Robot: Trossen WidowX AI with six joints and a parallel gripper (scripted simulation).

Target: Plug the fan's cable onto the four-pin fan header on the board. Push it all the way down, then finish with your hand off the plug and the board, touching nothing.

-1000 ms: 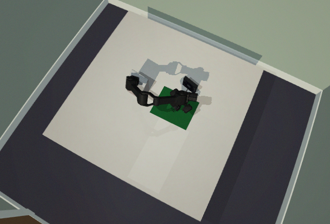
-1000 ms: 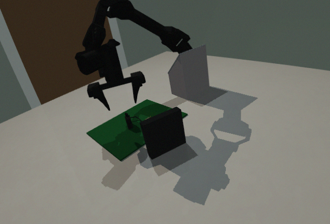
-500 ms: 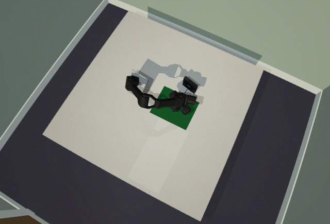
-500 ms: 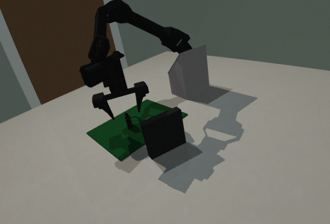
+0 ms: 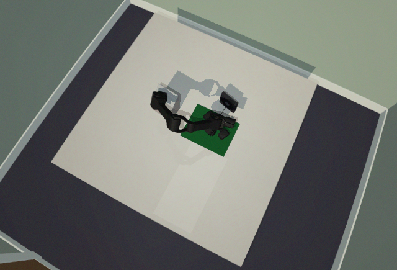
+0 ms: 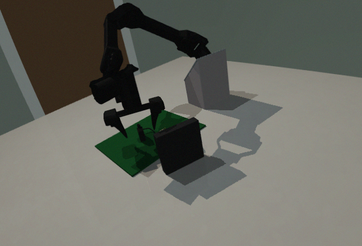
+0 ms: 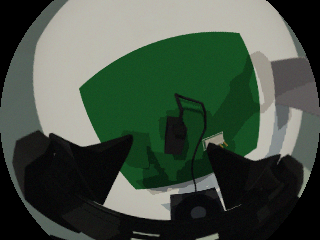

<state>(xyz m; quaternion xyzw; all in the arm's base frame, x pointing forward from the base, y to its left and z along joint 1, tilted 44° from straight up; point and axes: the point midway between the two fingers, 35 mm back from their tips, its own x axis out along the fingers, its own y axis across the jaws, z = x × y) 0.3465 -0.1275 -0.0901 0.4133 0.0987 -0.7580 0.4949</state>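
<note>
The green board (image 5: 221, 149) (image 6: 113, 146) (image 7: 200, 60) lies flat. The cable's black plug (image 6: 141, 135) (image 7: 171, 142) stands upright on it, beside and apart from the header. The thin black cable (image 7: 193, 165) loops from the plug's top to the black fan (image 5: 228, 102) (image 6: 181, 148) (image 7: 198, 209). The pale header (image 7: 214, 140) with gold pins is near the right fingertip in the wrist view, mostly hidden behind the fan in the exterior view. My gripper (image 6: 140, 133) (image 7: 171, 143) is open and empty, fingertips low over the board, one on either side of the plug in view. Their exact height is unclear.
The fan stands upright beside the board's edge, close to my gripper. A grey angular panel (image 6: 214, 82) stands near the arm's base. The pale table top (image 5: 111, 148) (image 6: 87, 202) carries shadows of the arm and fan.
</note>
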